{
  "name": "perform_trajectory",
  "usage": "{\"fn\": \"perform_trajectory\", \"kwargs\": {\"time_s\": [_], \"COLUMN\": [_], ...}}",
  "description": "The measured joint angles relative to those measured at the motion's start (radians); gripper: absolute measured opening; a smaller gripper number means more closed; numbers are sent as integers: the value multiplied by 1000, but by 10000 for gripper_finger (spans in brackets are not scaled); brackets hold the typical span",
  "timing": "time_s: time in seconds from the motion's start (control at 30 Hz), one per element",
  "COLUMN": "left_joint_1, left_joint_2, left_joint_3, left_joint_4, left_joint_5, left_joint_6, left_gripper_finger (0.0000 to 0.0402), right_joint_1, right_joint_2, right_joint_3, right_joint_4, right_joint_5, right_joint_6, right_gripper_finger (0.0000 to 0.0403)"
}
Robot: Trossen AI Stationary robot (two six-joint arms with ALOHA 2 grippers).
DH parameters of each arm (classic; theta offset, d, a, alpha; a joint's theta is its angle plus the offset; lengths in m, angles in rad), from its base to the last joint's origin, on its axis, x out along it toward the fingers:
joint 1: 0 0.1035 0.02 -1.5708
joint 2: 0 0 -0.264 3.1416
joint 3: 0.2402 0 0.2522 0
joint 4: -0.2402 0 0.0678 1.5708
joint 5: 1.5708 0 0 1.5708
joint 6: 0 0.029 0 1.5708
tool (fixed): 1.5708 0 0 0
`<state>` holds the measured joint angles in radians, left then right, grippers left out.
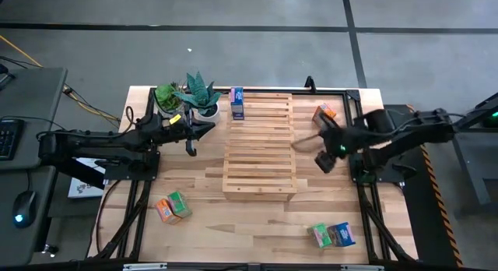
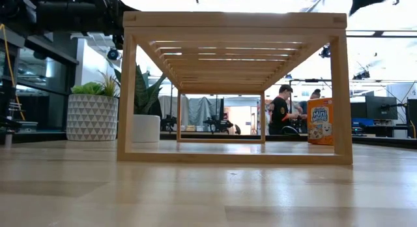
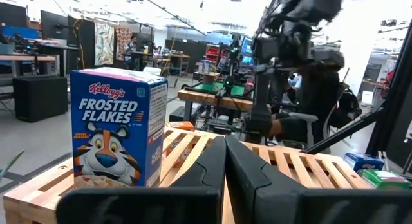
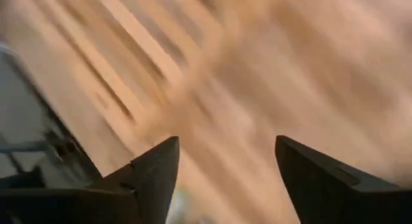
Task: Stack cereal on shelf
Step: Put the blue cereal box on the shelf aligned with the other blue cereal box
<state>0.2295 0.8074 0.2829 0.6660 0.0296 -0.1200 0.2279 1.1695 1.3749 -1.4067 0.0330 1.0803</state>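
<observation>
Blue cereal box (image 1: 237, 103) on shelf (image 1: 259, 146) corner, left gripper (image 1: 204, 129) jaws together beside, right gripper (image 1: 325, 157) jaws apart.

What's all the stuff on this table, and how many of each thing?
Cereal boxes: six in all. One blue stands on the rack's far left corner; one orange sits on the table right of the rack; an orange and green pair lies near the front left; a green and blue pair lies near the front right.
Wooden rack: one, light wood slats, centre of the table.
Potted plants: two, green, far left corner.
Table: one, light wood.
People: in the room behind, far off.
Left gripper: dark, shut, left of the rack.
Right gripper: dark, open, right of the rack, holding nothing.
</observation>
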Motion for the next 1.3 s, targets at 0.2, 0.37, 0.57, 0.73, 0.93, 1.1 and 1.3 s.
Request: {"fn": "perform_trajectory", "kwargs": {"time_s": [0.2,0.37,0.57,0.73,0.93,1.1,1.3], "left_joint_1": [0,0,0,0,0,0,0], "left_joint_2": [0,0,0,0,0,0,0], "left_joint_3": [0,0,0,0,0,0,0], "left_joint_4": [-10,-24,-25,-25,-25,-25,-25], "left_joint_5": [0,0,0,0,0,0,0], "left_joint_6": [-6,-6,-6,-6,-7,-7,-7], "left_gripper_finger": [0,0,0,0,0,0,0], "right_joint_1": [270,462,584,638,686,711,715], "right_joint_2": [72,155,263,345,441,493,522], "right_joint_3": [48,29,29,29,29,28,28], "right_joint_4": [-135,-103,-39,50,84,118,154], "right_joint_5": [-39,-90,-138,-161,-238,-255,-245], "right_joint_6": [450,710,875,990,1063,1101,1103], "right_gripper_finger": [255,255,255,255,255,255,255]}}
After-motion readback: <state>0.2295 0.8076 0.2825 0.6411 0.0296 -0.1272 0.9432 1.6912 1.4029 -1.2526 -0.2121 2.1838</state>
